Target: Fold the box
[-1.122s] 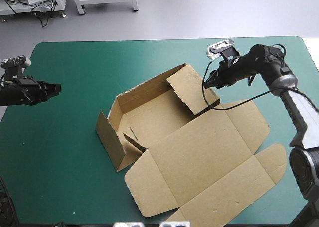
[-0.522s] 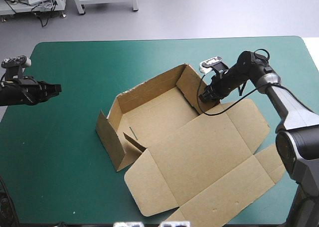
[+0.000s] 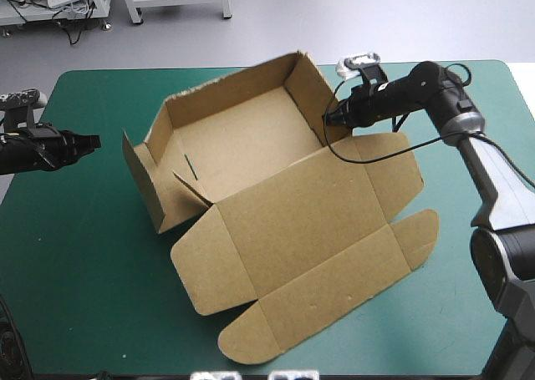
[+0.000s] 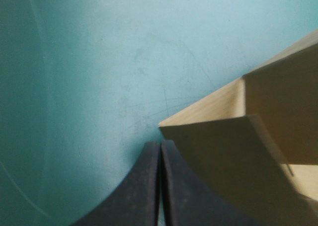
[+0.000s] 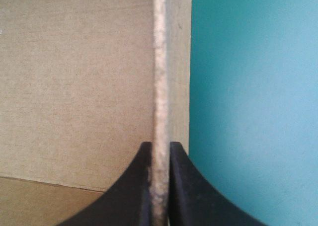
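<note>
The brown box stands as an open tray with its far, left and right walls raised. Its lid lies flat toward the table's front. My right gripper is shut on the top edge of the right side wall. In the right wrist view that board edge runs up between the right gripper's fingers. My left gripper hangs shut, holding nothing, just left of the box's left wall. The left wrist view has the left gripper close to a box corner, not touching it.
The teal-green cover shows around the box on all sides. The lid's rounded front flap lies close to the table's front edge. The table's left edge runs just behind my left arm.
The box has slid and turned toward the table's far left, drawn by my right gripper on its right wall. That wall now stands upright. The left gripper has barely moved.
</note>
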Action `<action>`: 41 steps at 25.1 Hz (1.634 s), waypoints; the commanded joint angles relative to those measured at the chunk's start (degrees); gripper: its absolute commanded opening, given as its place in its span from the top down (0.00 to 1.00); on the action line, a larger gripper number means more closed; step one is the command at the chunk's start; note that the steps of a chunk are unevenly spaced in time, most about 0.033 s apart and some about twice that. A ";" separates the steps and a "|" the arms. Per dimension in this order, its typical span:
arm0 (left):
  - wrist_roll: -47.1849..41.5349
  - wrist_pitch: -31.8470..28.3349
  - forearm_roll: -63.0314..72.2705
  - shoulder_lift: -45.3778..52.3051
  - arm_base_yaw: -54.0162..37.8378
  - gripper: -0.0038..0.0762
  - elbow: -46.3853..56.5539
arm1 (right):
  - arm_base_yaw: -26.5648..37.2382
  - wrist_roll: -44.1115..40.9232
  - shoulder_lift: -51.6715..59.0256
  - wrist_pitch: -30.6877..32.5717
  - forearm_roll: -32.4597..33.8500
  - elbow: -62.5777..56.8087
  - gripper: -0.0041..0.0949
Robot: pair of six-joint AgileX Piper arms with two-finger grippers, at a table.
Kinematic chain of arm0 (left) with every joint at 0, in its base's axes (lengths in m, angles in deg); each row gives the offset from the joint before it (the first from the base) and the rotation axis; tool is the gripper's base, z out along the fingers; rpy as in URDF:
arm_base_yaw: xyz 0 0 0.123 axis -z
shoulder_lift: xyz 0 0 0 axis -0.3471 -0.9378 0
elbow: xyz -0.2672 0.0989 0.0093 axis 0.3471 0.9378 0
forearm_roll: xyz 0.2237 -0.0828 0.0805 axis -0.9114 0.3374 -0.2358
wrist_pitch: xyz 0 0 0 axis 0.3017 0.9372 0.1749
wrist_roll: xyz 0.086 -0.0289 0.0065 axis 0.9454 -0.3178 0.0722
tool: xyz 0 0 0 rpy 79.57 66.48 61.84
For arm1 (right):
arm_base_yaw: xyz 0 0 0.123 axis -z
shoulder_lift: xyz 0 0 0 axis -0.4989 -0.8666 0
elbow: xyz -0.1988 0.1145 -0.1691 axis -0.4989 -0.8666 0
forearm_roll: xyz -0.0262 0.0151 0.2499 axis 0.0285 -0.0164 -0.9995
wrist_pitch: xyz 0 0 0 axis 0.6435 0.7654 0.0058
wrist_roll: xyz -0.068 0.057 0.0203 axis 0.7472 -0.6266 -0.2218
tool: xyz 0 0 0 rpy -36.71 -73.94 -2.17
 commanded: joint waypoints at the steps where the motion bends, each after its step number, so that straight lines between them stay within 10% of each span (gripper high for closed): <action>1: -0.85 -3.42 3.30 1.57 0.07 0.96 -1.48 | 0.67 -3.19 8.33 -0.23 -3.62 7.48 0.96; 9: 2.77 -2.47 15.49 0.19 0.07 0.96 -1.48 | 6.29 -8.36 19.06 7.48 -3.50 19.13 0.96; 18: 11.18 16.18 44.03 0.05 0.21 0.96 -1.48 | 7.02 -12.67 25.50 9.88 3.69 19.42 0.96; 41: 10.25 15.77 46.55 9.03 5.92 0.96 -1.48 | 6.90 -15.26 24.97 2.26 6.45 8.64 0.96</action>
